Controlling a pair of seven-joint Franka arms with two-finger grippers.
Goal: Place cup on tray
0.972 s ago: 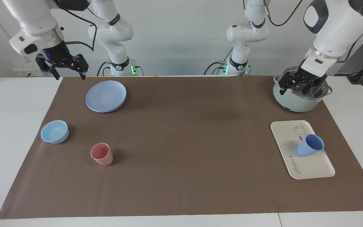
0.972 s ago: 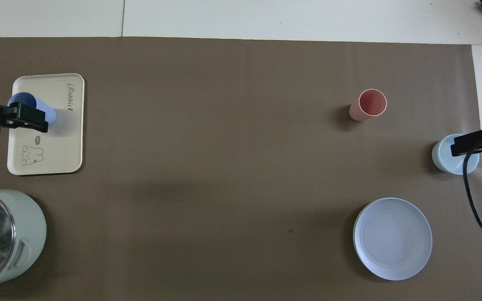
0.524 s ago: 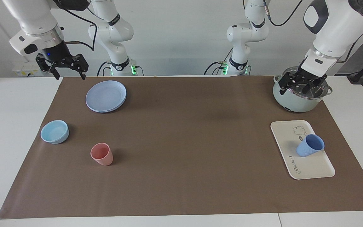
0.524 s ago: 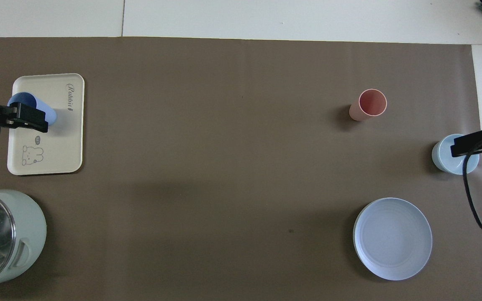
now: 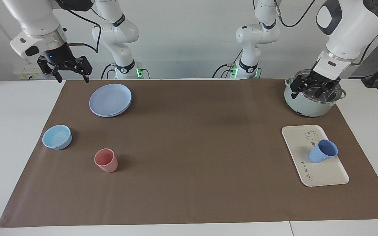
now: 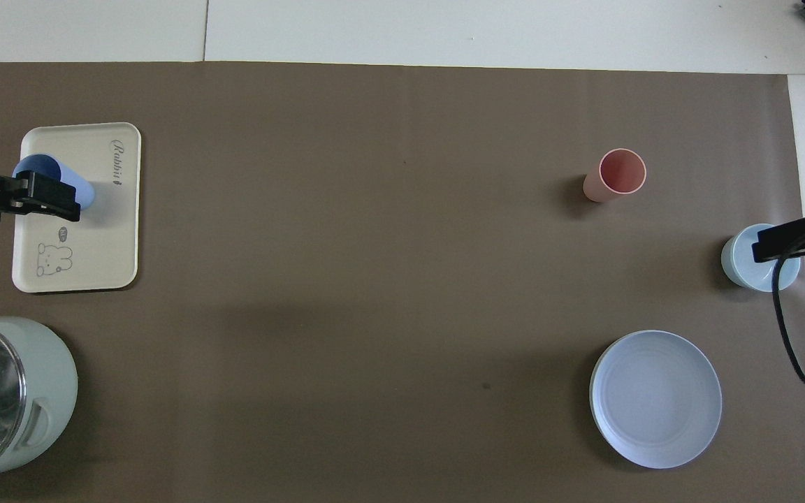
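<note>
The periwinkle-blue cup [image 5: 322, 153] stands upright on the cream-white tray [image 5: 299, 144], with nothing holding it. The tray lies at the left arm's end of the table. My left gripper [image 5: 313, 93] hangs open and empty, up in the air near the tray. In the overhead view one of its fingers [image 6: 46, 199] covers part of the cup [image 6: 33, 166] on the tray [image 6: 105, 230]. My right gripper [image 5: 73, 78] is also raised, open and empty, at the right arm's end of the table, near the light-blue bowl.
A pale green pot [image 5: 307, 106] stands nearer to the robots than the tray. At the right arm's end are a round blue plate [image 5: 110, 99], a light-blue bowl [image 5: 57, 137] and a pink cup [image 5: 106, 160]. A brown mat [image 5: 189, 147] covers the table.
</note>
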